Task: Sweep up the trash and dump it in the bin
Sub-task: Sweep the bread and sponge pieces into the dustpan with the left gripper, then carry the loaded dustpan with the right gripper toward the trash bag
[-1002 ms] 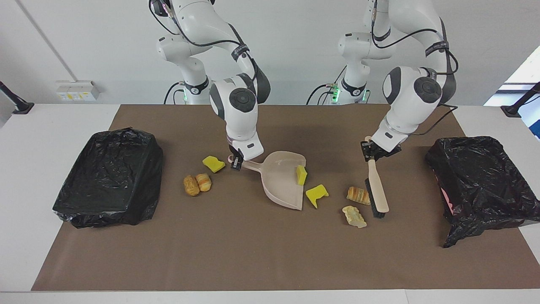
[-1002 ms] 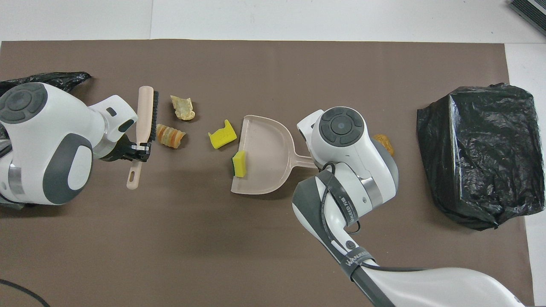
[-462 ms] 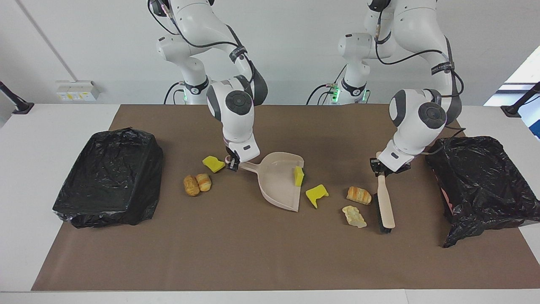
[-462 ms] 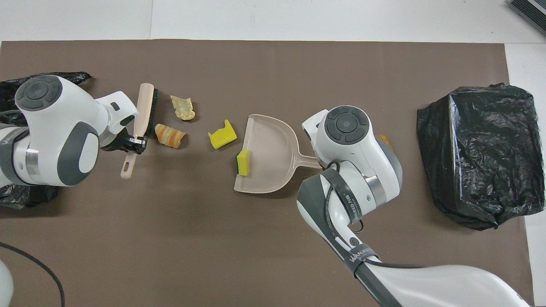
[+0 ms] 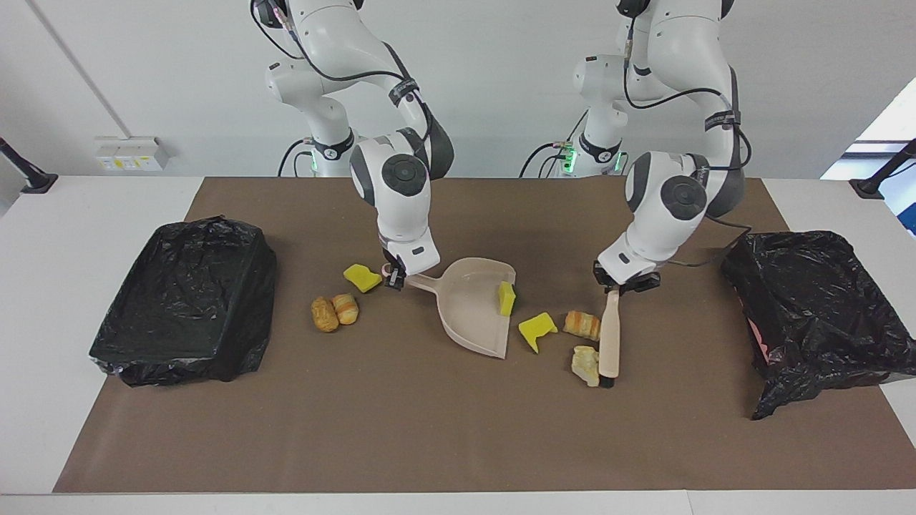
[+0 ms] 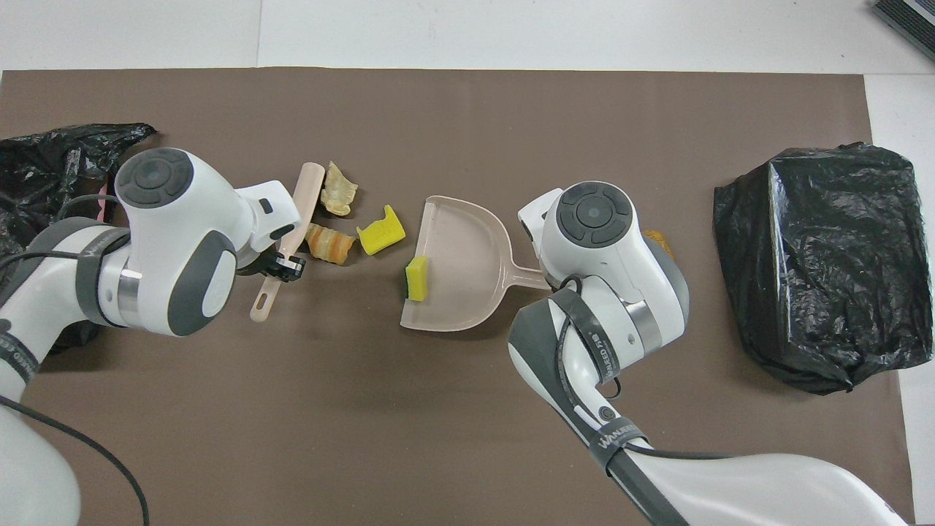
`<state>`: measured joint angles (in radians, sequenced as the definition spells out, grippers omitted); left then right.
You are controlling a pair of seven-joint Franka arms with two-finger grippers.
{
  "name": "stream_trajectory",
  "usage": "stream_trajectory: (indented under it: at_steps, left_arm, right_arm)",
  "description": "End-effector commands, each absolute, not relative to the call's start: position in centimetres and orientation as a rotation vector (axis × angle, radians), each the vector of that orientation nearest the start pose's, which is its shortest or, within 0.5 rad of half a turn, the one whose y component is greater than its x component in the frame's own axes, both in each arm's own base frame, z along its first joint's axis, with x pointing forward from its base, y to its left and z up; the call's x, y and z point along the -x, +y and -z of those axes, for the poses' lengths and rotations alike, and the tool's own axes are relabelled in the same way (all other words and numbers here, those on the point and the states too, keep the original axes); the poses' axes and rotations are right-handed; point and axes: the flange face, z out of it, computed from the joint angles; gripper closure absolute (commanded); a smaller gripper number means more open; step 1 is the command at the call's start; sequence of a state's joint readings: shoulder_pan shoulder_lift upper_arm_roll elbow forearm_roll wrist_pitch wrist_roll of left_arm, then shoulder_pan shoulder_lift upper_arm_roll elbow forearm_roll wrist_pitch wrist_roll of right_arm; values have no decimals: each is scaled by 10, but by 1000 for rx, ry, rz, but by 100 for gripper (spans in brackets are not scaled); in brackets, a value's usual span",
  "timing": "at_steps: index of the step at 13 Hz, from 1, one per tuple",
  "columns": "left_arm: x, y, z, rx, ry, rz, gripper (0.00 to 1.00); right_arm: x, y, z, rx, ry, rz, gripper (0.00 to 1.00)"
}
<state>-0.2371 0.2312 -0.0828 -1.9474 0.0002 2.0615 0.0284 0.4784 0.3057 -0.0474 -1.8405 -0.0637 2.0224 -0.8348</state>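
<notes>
Right arm sleeve reads "WANLEED" in part. Left gripper [image 5: 617, 286] clenched on the smooth beige brush [image 5: 609, 336]; striped bread chunk [image 5: 581, 324] and cream lump [image 5: 585, 363] touch its bristles. Right gripper [image 5: 395, 277] grasps the plastic dustpan [image 5: 469, 311] handle; yellow sponge [image 5: 507, 297] inside. Crinkled black-bagged bins [image 5: 812, 304] flank.

From overhead, my right arm [image 6: 606, 270] covers the dustpan handle's end and most of one bread chunk [image 6: 659, 243]; the bin bag [image 6: 44, 157] at my left arm's end is cut off
</notes>
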Motion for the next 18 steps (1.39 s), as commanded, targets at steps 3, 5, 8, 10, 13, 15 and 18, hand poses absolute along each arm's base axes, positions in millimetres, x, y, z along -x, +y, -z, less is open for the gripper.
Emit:
stream_trajectory:
  at_steps: [3, 5, 8, 10, 13, 15, 18]
  left_arm:
    - [-491, -255, -354, 3057, 708, -258, 100]
    - [-475, -282, -357, 3113, 725, -286, 100]
    - [-460, -326, -369, 3189, 633, -281, 100]
    - [-466, -340, -386, 3227, 517, -237, 100]
    - [-468, -325, -396, 3222, 407, -281, 100]
    - [-461, -320, -400, 3185, 336, -356, 100]
    - [-457, -315, -403, 3080, 187, -317, 100]
  right_arm:
    - [-556, 255, -352, 2549, -1886, -192, 100]
    - [-556, 255, -352, 2549, -1886, -192, 100]
    - [-557, 254, -352, 2552, -1882, -192, 100]
    - [-557, 254, -352, 2551, -1884, -192, 100]
    - [-557, 254, -352, 2551, -1884, -192, 100]
    - [-557, 254, -352, 2551, -1884, -189, 100]
    - [-557, 254, -352, 2551, -1884, -189, 100]
